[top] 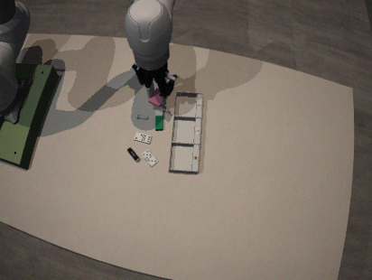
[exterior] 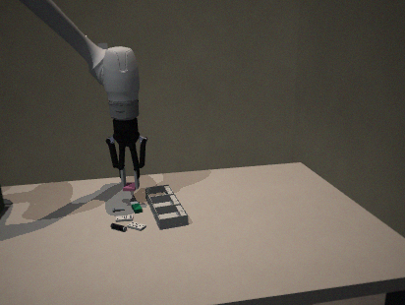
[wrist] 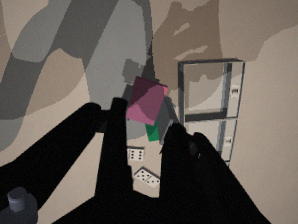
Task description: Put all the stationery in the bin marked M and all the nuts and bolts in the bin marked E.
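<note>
My gripper (top: 156,97) is shut on a pink eraser (top: 155,99) and holds it a little above the table, just left of the far end of the grey three-compartment bin tray (top: 186,132). It shows in the exterior view (exterior: 129,186) and in the wrist view (wrist: 147,100) between the black fingers. A green eraser (top: 159,122) lies on the table below it, next to the tray. A small grey bolt (top: 143,116) lies to its left. The bin letters are too small to read.
Two white dominoes (top: 143,137) (top: 150,158) and a black cylinder-like item (top: 133,154) lie left of the tray. A green base block (top: 24,115) stands at the left edge, beside the arm's base.
</note>
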Robot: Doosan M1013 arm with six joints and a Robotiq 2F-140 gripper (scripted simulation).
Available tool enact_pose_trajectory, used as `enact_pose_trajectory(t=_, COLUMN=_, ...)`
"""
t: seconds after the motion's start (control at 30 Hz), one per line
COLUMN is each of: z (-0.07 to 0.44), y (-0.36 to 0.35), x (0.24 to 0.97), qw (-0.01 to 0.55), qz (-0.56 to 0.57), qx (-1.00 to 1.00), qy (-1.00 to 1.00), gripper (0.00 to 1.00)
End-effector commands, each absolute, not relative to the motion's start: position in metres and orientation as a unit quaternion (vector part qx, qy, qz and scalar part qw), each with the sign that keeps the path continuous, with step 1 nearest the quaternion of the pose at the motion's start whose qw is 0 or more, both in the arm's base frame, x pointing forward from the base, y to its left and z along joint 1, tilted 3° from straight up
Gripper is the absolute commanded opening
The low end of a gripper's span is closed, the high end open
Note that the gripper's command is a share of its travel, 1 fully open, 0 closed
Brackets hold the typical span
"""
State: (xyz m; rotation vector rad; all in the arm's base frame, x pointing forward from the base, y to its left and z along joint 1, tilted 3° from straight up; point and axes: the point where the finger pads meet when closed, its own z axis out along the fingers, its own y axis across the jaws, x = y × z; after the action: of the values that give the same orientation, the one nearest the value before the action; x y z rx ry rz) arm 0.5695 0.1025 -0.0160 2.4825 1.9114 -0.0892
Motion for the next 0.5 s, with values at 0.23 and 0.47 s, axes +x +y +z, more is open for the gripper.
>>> enact_pose_trajectory(t=0.23, z=-0.016, y=0.062, x=0.597, qw=0.003, qz=-0.028, qx=0.792, qy=0.610, gripper=0.21)
enact_pose_trajectory(t=0.47, z=-0.015, y=0.027, x=0.621, qw=0.003, qz=-0.028, qx=0.792, qy=0.610, gripper=0.21)
